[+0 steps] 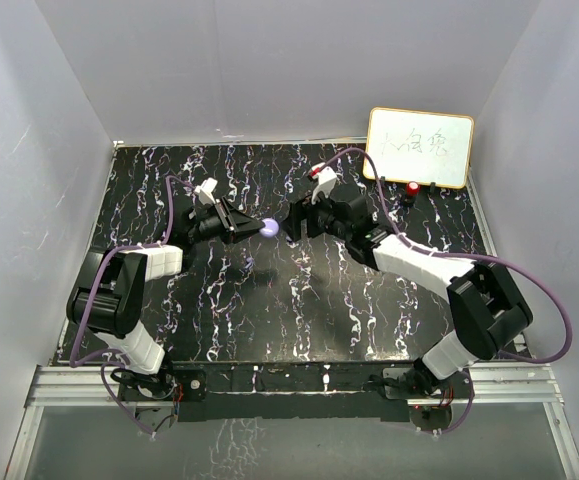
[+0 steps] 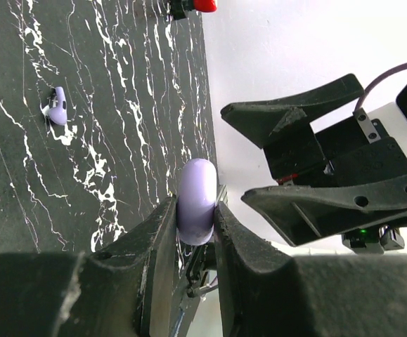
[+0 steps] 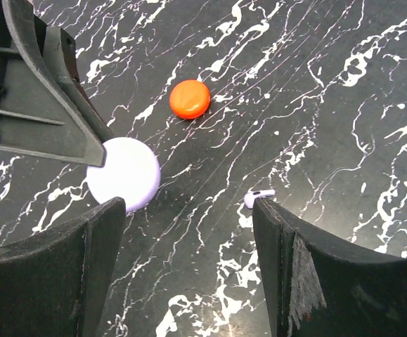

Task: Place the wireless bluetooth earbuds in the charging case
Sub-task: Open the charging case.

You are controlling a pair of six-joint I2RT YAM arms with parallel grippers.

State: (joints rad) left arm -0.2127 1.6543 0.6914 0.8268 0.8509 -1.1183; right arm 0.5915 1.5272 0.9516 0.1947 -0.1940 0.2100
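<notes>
A: Where do we find the earbud [image 2: 57, 105]?
B: One, pale purple, lies loose on the marbled table [image 2: 119, 154], plain only to our wrist cameras.
A: And the purple case [image 2: 197, 189]?
B: The left gripper [image 2: 196, 221] pinches it on edge; overhead, the right gripper [image 1: 293, 222] faces it, jaws wide, empty.

You face table top [image 3: 330, 84]: black marble-look sheet, white veins, low sheen. Purple case [image 2: 196, 200]: smooth plastic, satin gloss. Orange-red puck [image 3: 190, 99]: smooth, glossy plastic. Pale earbud [image 3: 258, 197]: shiny plastic. Fingers [image 3: 48, 281] on both your arms: matt black plastic, grainy, scuffed grey on right one's edge. Walls [image 1: 269, 60]: matt white.
</notes>
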